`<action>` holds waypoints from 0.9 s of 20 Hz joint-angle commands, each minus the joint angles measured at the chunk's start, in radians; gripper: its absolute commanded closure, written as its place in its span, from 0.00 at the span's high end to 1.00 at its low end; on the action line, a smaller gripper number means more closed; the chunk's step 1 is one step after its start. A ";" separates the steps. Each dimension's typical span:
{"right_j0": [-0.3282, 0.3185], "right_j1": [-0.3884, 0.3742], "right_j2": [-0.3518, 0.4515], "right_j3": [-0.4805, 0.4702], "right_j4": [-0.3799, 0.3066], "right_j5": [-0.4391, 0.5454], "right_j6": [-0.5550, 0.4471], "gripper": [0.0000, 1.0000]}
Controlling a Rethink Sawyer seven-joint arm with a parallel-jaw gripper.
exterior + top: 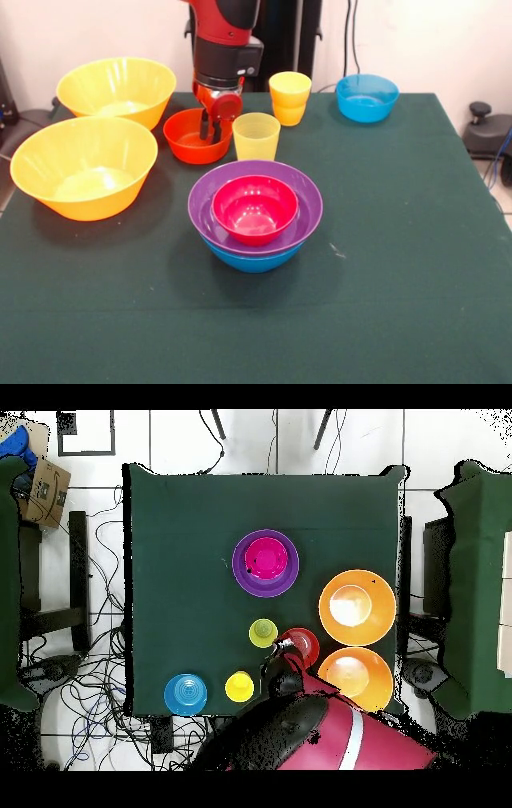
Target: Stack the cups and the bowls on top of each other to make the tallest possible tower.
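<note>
Table (416, 240): covered in dark green cloth; all items are set upon it.

Tower (255, 214): found at centre frame in the front view. A pink-red bowl (254, 210) is nested in a wide purple bowl (208, 200), which is seated in a blue bowl (254, 260) of which only the lower rim is seen.

Large yellow-orange bowls: two, at the left of the front view, one at mid-left (84, 178), one above it at upper left (117, 90), set just beside each other.

Orange-red bowl (186, 138): upper centre-left, beside the upper yellow-orange bowl.

Gripper (213, 132): lowered into the orange-red bowl, its fingers at the bowl's right rim; whether it is spread or pinching the rim cannot be told.

Pale yellow cup (256, 137): upright, just right of the orange-red bowl.

Orange-yellow cups (290, 98): seen stacked, upper centre.

Light-blue bowl (366, 98): upper right, well apart from the tower.
</note>
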 commanded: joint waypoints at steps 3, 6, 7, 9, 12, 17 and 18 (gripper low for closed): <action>-0.010 0.027 0.116 -0.039 -0.027 -0.037 0.142 1.00; 0.000 0.013 0.104 -0.039 -0.017 -0.011 0.129 1.00; 0.007 0.003 0.096 -0.040 -0.010 0.010 0.120 1.00; 0.029 -0.019 0.076 -0.042 0.011 0.051 0.104 1.00; 0.065 -0.049 0.049 -0.047 0.047 0.113 0.091 1.00; 0.110 -0.080 0.006 -0.088 0.089 0.220 0.066 1.00; 0.108 -0.081 0.010 -0.098 0.090 0.233 0.065 1.00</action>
